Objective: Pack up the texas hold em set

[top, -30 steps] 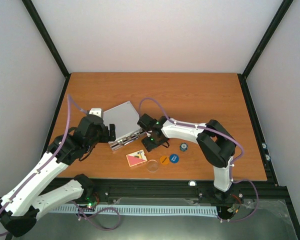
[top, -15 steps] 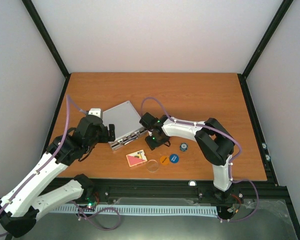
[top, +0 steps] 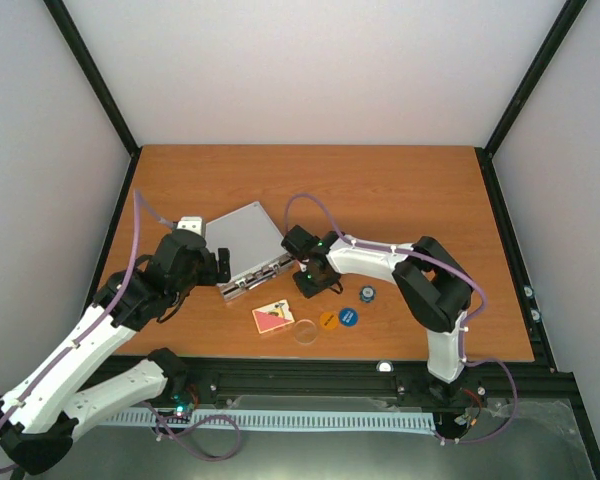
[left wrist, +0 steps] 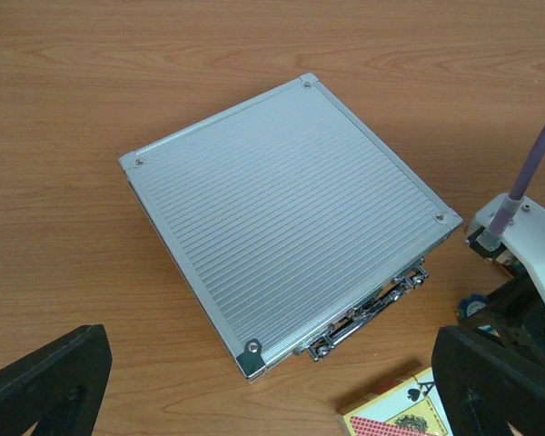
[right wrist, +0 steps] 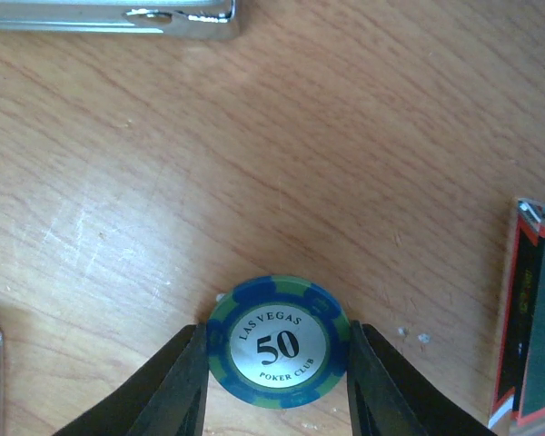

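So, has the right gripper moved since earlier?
Yes: the right gripper has shifted slightly right in the top view, away from the silver case.

The poker chip (right wrist: pixel 278 343) in the right wrist view carries printing on its silver centre: "LAS VEGAS" curved along the top, the number "50" large in the middle, and "POKER CLUB" curved along the bottom. In the left wrist view, the card box (left wrist: pixel 398 411) shows a letter "A" beside a black spade sign. From the top view, markings on the orange disc (top: pixel 327 320) and blue disc (top: pixel 348 317) are too small to read.
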{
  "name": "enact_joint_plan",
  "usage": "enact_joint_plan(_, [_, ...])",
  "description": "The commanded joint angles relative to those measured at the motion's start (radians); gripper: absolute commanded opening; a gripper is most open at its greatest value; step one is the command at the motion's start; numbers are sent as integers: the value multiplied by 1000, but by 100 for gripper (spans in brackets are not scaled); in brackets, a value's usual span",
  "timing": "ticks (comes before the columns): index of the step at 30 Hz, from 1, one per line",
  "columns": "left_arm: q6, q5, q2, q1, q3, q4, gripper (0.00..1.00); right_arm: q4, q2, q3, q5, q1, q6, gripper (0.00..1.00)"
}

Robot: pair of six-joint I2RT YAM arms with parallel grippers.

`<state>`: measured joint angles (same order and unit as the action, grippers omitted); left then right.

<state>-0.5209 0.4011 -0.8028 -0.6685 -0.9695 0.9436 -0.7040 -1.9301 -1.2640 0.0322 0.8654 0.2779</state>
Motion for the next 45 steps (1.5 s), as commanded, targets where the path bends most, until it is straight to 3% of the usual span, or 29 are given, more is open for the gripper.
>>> enact_joint_plan(1, [-11,16,2,0,-22,11,100,-50,-4,25,22,-2,7,17])
enact_joint_plan(22, [-11,8,4,0,-16,1,100,-97,150,75,70,-30,30,14])
enact_joint_plan(26, [-13,4,1,0,-14,-1,100,-87,153,82,75,-32,33,29])
enact_joint_plan(29, [-12,1,3,0,-11,-2,100,-76,138,85,73,-33,29,55])
enact_joint_plan(34, [-11,9,5,0,-12,7,100,-54,120,95,27,-49,19,81])
enact_joint_plan(45, [-12,12,6,0,-13,7,100,-27,66,99,10,-62,1,80])
